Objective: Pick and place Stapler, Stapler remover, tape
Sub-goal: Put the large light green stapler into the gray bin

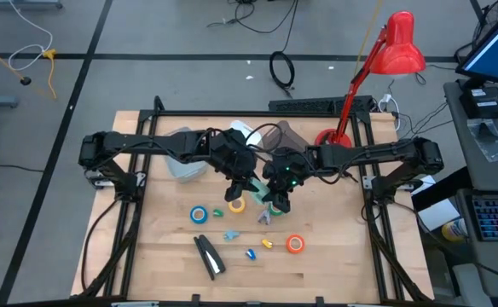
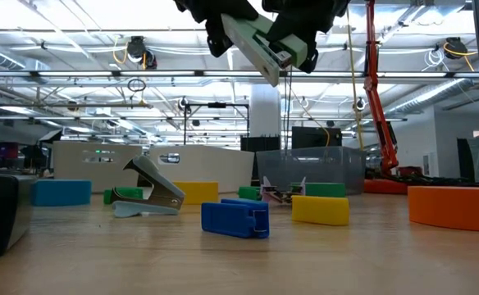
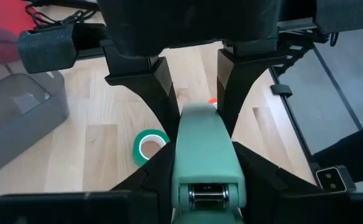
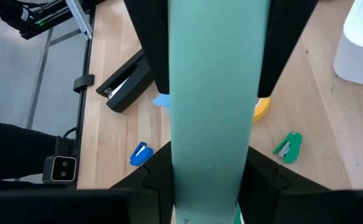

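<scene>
Nearest the front edge of the bench (image 1: pixel 334 273), a black stapler (image 1: pixel 208 256) is lying flat, left of centre. Just beyond it, a small blue clip (image 1: pixel 251 253) and a yellow clip (image 1: pixel 267 244) are sitting side by side, with the orange tape roll (image 1: pixel 295 245) lying flat to their right. A pale blue staple remover (image 1: pixel 231 234) is resting a little farther in. Behind that, the blue tape roll (image 1: pixel 199 215) is lying to the left, a small green clip (image 1: pixel 217 212) is just beside it, and the yellow tape roll (image 1: pixel 236 205) is sitting under the left arm. In the left wrist view, the green tape roll (image 3: pixel 149 145) is lying flat on the wood.

Above the middle of the bench, both arms are meeting over a mint-green stapler (image 2: pixel 260 51), held tilted in the air. The right gripper (image 4: pixel 214 81) is clamping it between its fingers. The left gripper (image 3: pixel 197 106) is reaching around the stapler's other end, fingers on either side of it; they are gripping it.

Farther back, a clear plastic bin (image 1: pixel 185 166) is sitting left of centre, and a red desk lamp (image 1: pixel 394 51) is standing at the far right corner.
</scene>
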